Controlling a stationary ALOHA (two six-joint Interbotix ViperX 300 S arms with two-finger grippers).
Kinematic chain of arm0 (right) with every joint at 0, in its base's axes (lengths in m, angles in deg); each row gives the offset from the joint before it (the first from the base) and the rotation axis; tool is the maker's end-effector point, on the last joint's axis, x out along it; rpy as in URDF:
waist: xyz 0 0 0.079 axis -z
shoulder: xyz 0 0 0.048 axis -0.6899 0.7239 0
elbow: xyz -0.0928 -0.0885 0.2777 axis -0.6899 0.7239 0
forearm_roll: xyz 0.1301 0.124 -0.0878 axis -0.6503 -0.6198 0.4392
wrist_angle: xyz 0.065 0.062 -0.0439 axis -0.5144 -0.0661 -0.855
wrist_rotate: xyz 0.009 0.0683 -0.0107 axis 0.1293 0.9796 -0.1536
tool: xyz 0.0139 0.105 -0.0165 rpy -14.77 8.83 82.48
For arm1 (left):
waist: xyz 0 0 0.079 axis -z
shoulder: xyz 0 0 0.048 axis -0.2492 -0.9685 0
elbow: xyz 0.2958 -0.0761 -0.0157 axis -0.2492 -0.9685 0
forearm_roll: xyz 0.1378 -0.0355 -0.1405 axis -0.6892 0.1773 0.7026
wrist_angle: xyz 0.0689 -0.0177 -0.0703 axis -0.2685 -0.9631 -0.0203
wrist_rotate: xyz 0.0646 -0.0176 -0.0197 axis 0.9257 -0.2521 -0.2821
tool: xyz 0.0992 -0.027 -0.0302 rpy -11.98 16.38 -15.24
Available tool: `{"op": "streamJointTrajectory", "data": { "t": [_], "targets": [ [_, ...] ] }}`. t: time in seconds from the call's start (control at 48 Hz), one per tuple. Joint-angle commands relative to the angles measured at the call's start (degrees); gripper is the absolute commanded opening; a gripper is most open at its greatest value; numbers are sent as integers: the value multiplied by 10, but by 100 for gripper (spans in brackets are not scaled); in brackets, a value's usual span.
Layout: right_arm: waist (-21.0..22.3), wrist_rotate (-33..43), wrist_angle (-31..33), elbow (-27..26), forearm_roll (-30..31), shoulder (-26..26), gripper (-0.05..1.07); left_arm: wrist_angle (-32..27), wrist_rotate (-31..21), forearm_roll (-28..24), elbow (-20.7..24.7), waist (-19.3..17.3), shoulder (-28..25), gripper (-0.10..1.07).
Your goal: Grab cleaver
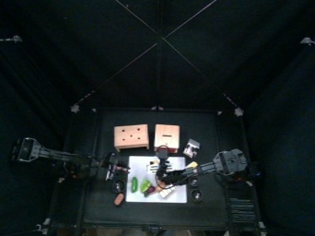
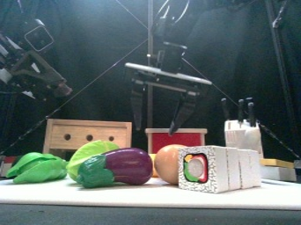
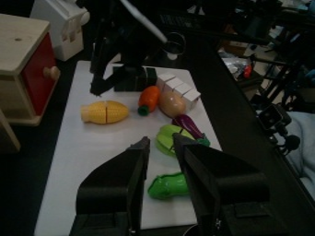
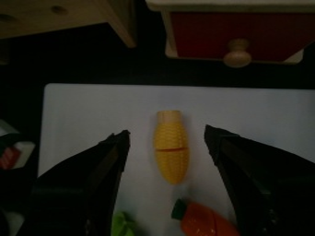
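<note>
- Knife block: pale upright piece on the black table, just beyond the far right corner of the white cutting board [image 4: 87, 111], beside the red-drawer box [image 4: 204, 32]; untouched.
- Board: toy vegetables crowd its middle; bare strips remain along its edges.
- Right gripper [image 4: 167, 157]: jaws spread wide, empty, hanging above the yellow corn cob [image 4: 171, 143].
- Left gripper [image 3: 164, 171]: jaws slightly parted, holding nothing, over the board's left end.

We see yellow corn [image 4: 170, 146] on white board [image 4: 87, 106], purple eggplant [image 2: 123, 164], red drawer [image 4: 209, 32], black hands
</note>
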Motion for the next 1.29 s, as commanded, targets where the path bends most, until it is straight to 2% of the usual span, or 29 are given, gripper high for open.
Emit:
{"op": "streamJointTrajectory", "data": {
  "t": [0.0,0.25,0.521,0.729,0.958,1.271],
  "targets": [
    [-11,-5,12,-12,14,-54,96,3,2,-2,17,-2,1,71],
    [-19,-6,55,-3,31,-94,96,2,24,-4,36,-30,16,71],
    [-12,-6,69,18,46,-120,96,-2,61,-3,42,-83,61,71],
    [-12,-11,96,21,62,-148,96,-64,64,-21,47,-109,105,71],
    [-4,-93,124,8,51,-174,96,-76,63,-21,38,-112,110,71],
    [18,-158,172,-9,44,-207,96,-76,62,-14,25,-111,113,71]
  ]
}}
